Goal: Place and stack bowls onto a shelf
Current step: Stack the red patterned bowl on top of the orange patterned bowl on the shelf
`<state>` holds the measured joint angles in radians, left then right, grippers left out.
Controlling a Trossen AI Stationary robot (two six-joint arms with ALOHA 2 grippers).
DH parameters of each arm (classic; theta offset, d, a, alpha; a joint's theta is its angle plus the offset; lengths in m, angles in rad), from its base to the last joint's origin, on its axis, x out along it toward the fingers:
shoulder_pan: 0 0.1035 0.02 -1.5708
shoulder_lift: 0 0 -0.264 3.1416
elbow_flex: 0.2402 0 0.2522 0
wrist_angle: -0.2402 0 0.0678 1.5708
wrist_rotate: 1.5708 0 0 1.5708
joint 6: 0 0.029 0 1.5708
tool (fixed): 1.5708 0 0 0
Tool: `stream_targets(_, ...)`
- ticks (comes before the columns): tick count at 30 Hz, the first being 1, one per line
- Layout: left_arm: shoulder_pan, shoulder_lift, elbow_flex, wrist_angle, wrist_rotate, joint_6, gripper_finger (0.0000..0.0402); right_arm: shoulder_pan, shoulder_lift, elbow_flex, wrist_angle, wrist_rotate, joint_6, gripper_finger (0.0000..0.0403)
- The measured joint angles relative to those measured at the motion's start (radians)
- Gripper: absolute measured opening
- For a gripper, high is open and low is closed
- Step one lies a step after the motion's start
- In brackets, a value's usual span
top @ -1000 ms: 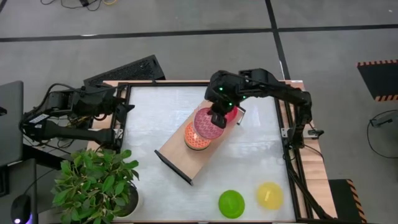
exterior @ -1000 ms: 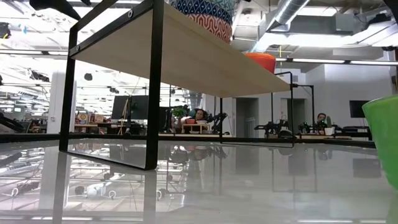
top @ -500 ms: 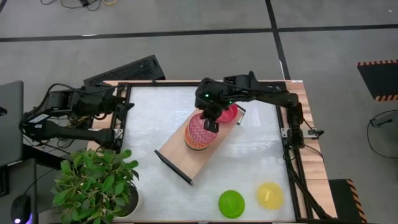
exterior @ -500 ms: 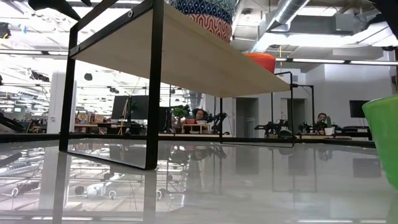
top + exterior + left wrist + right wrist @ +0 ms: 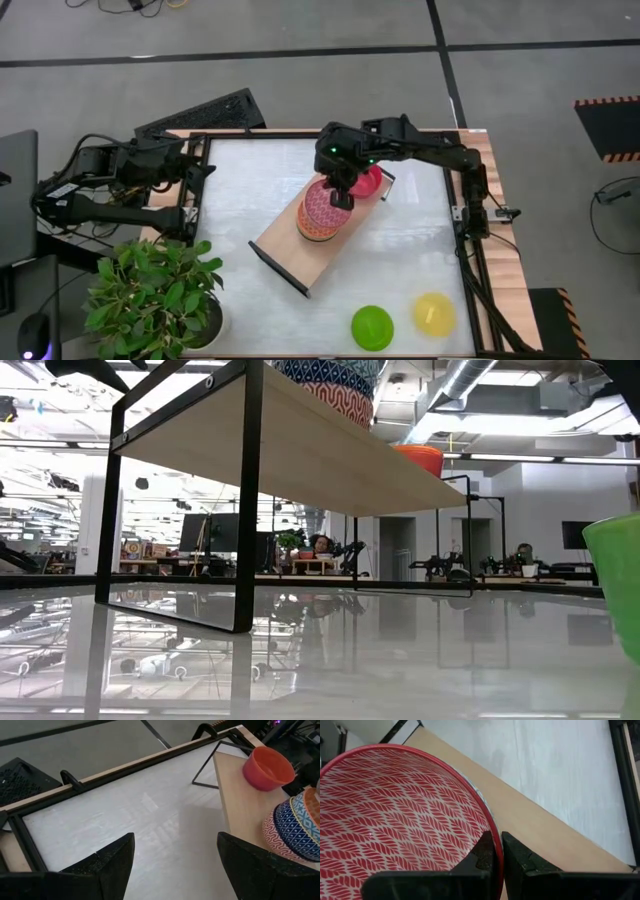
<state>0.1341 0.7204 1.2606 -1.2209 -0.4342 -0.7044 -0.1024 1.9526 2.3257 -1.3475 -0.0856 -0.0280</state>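
The light-wood shelf [image 5: 291,257] stands slantwise mid-table on black end frames. On it is a stack of patterned bowls [image 5: 312,226] [image 5: 292,829], and a plain red bowl [image 5: 370,183] [image 5: 268,767] sits at its far end. My right gripper [image 5: 498,851] is shut on a pink lattice bowl [image 5: 322,204] directly over the stack. Whether that bowl rests on the stack, I cannot tell. A green bowl [image 5: 372,327] and a yellow bowl [image 5: 434,313] sit on the table near its front edge. My left gripper [image 5: 175,865] waits open at the table's left edge. My right gripper pinches the pink lattice bowl's rim [image 5: 492,832] on the side toward the red bowl. One finger [image 5: 482,854] is inside the bowl and the other finger [image 5: 519,860] is outside. The fingers slant down from the table's far right. The bowl sits level, mouth up, over the stack.
A potted plant [image 5: 155,290] stands at the table's near left corner, and a black perforated box lies beyond the far edge. Open white tabletop [image 5: 260,180] lies left of the shelf. The black table frame [image 5: 470,260] runs along the right side.
My right gripper has carried the pink lattice bowl toward the table's left and a little down, from beside the red bowl to directly over the stack. It rolled slightly on the way and has since held still, staying shut on the rim.
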Motion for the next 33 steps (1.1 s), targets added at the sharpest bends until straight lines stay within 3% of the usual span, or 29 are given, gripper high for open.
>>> stream_targets(11, 0.000, 0.000, 0.000, 0.000, 0.000, 0.000, 0.0270, 0.000, 0.000, 0.000, 0.035, -0.006, -0.037, 0.0070)
stream_targets(22, 0.000, 0.000, 0.000, 0.000, 0.000, 0.001, 0.0270, 0.010, 0.000, 0.000, 0.042, -0.024, -0.085, 0.0077)
stream_targets(28, 0.000, 0.000, 0.000, -0.001, 0.000, 0.003, 0.0270, 0.001, 0.000, 0.000, 0.047, -0.123, -0.115, 0.0081)
stream_targets(33, 0.000, 0.000, 0.000, -0.001, 0.000, 0.003, 0.0270, -0.012, 0.000, 0.000, 0.050, -0.160, -0.115, 0.0114)
